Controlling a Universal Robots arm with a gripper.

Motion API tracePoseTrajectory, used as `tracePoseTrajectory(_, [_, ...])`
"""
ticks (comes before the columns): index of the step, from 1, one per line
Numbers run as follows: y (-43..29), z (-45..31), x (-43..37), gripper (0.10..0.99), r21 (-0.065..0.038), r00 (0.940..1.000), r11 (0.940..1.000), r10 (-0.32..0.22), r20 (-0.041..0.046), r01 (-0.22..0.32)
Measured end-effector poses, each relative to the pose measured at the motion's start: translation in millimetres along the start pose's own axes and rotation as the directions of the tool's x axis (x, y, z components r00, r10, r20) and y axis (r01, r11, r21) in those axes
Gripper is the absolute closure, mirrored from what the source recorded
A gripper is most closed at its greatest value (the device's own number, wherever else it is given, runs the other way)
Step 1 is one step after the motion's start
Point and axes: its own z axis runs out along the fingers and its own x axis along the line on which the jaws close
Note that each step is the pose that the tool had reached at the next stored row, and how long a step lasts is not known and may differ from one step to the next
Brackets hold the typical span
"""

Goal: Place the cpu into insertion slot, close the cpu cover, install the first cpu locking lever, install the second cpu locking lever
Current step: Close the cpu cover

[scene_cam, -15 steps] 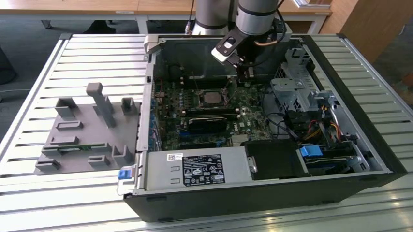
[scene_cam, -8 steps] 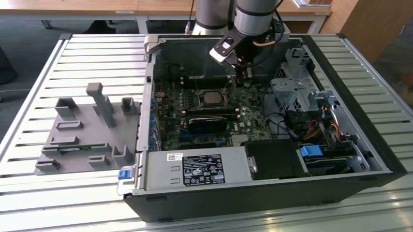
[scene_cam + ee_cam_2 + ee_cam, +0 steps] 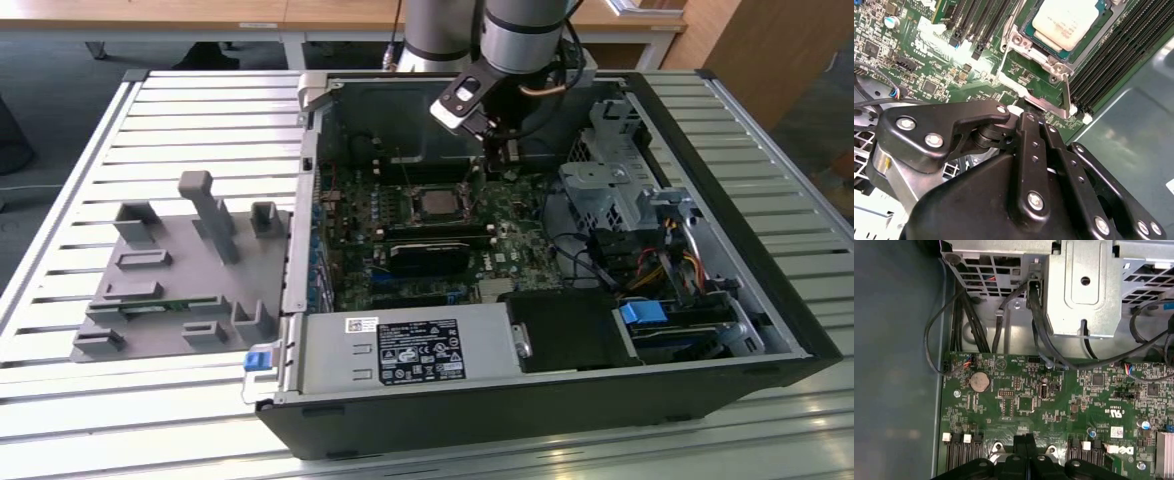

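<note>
Remote session, open computer case (image 3: 534,410): the cpu (image 3: 438,203) sits in the insertion slot (image 3: 437,190) at the middle of the green motherboard (image 3: 400,235), its pale metal face up. In the second wrist view the cpu (image 3: 1069,22) lies flat inside the slot's metal rim (image 3: 1021,44), and the grey frame of the cpu cover (image 3: 1093,50) lies around the chip; I cannot tell whether it is latched. A thin metal lever (image 3: 1067,95) runs along the slot's edge on the side nearest my tool.

My gripper (image 3: 501,155) hangs low over the board just beyond the slot, towards the case's back wall in the exterior view. In the second wrist view its black linkage ends in a gripper (image 3: 1028,117) whose tips are drawn together just beside the slot's corner, near the lever's end. In the first wrist view the gripper (image 3: 1025,439) looks closed, fingers side by side, with nothing visible between them. I cannot tell whether they touch the lever.

Long black memory slots (image 3: 974,25) flank the insertion slot. A grey fixture tray (image 3: 174,270) lies well apart from it, outside the case.
</note>
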Motion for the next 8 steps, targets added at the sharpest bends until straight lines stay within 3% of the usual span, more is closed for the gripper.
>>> tracePoseTrajectory(8, [-8.6, 0.1, 0.2, 0.98, 0.0, 1.0, 1.0, 0.0, 0.0, 0.0])
